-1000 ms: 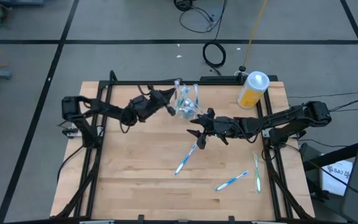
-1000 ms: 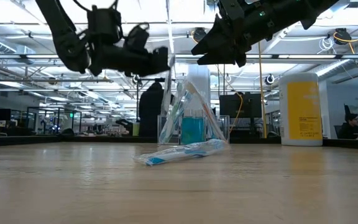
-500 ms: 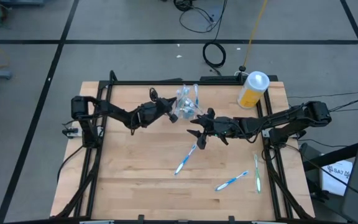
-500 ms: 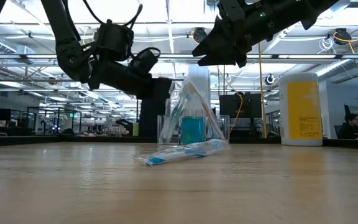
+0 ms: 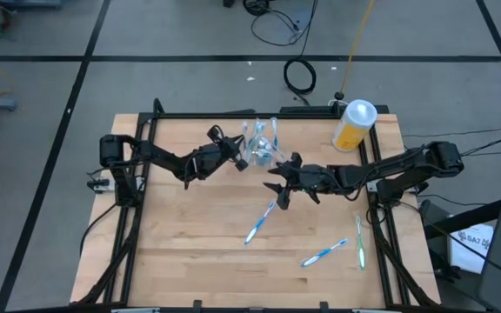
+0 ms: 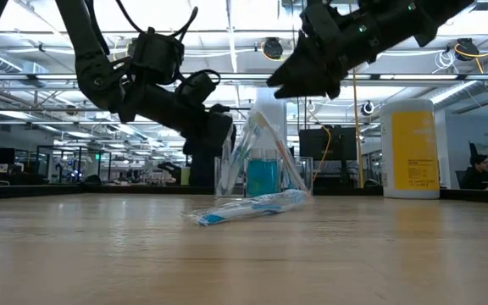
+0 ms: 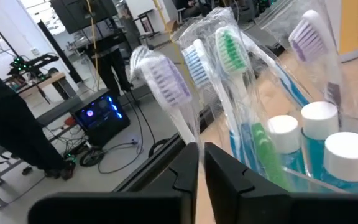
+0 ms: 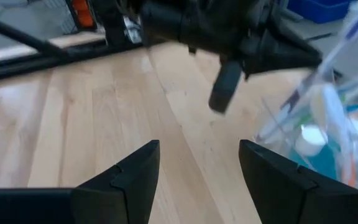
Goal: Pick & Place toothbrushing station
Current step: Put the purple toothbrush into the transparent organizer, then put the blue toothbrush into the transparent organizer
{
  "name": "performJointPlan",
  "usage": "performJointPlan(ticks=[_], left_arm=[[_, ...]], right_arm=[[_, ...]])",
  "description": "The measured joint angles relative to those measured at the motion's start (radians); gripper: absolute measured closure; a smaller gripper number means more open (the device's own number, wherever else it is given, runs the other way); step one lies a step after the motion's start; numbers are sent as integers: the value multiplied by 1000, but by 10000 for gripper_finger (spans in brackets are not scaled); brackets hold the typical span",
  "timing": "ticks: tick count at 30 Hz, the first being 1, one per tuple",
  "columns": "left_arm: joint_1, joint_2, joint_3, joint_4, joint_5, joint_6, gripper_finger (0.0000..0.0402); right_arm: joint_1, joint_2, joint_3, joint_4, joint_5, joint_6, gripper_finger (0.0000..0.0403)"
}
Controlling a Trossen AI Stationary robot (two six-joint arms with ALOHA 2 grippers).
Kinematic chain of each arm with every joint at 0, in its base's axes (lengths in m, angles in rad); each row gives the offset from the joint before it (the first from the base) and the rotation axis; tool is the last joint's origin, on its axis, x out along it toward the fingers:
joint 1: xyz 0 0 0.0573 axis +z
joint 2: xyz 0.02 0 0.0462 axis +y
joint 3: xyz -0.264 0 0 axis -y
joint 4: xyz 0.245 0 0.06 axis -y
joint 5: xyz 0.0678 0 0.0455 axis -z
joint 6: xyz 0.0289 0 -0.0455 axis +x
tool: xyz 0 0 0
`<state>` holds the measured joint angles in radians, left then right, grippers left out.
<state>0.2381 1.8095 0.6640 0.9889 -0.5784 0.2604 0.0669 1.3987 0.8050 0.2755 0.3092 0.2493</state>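
The clear plastic cup (image 5: 263, 148) stands far of the table's middle and holds several wrapped toothbrushes and teal toothpaste tubes (image 6: 263, 178) with white caps (image 7: 347, 149). My left gripper (image 5: 238, 157) is at the cup's left side, starting to open around a wrapped toothbrush with a white-purple head (image 7: 163, 78). My right gripper (image 5: 278, 187) is open and empty, above the table just near and right of the cup; it also shows in the low view (image 6: 299, 80). Three toothbrushes lie on the table: one (image 5: 259, 222) near the middle and two (image 5: 324, 253), (image 5: 359, 239) at the near right. My left gripper is letting go of the wrapped toothbrush at its white neck (image 7: 184, 132), just below the head, between its two fingers. The fingers come from the table's left, slanting down toward the cup. The brush stands head up beside the other brushes; the fingers hide its lower end.
A yellow bottle with a white cap (image 5: 352, 124) stands at the far right of the table. A black frame (image 5: 146, 139) runs along the table's edges. The near half of the wooden top holds only the loose toothbrushes (image 6: 248, 207).
My left gripper has gone down and a little toward the near edge at the cup's left side, and is now starting to open, and the upright toothbrush has come down with it among the brushes in the cup.
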Motion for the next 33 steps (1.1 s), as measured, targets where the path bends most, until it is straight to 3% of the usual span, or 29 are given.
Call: performJointPlan(ticks=[9,15,19,22,28,30,33], left_arm=[[-24,-18,1,-39,0,-32,289],[-82,-136,3,-236,-13,-52,246],[-136,-240,3,-412,-3,-178,233],[-179,-304,3,-516,114,-336,232],[-259,-325,4,-542,524,-649,231],[-301,-299,4,-531,560,-727,231],[-373,-234,3,-508,495,-797,231]], right_arm=[[0,0,-39,6,1,73,190],[0,0,-57,5,0,83,190],[0,0,-74,4,0,84,190],[0,0,-86,4,0,83,190],[0,0,-95,5,0,84,190],[0,0,-95,5,0,84,190],[0,0,-95,5,0,84,190]])
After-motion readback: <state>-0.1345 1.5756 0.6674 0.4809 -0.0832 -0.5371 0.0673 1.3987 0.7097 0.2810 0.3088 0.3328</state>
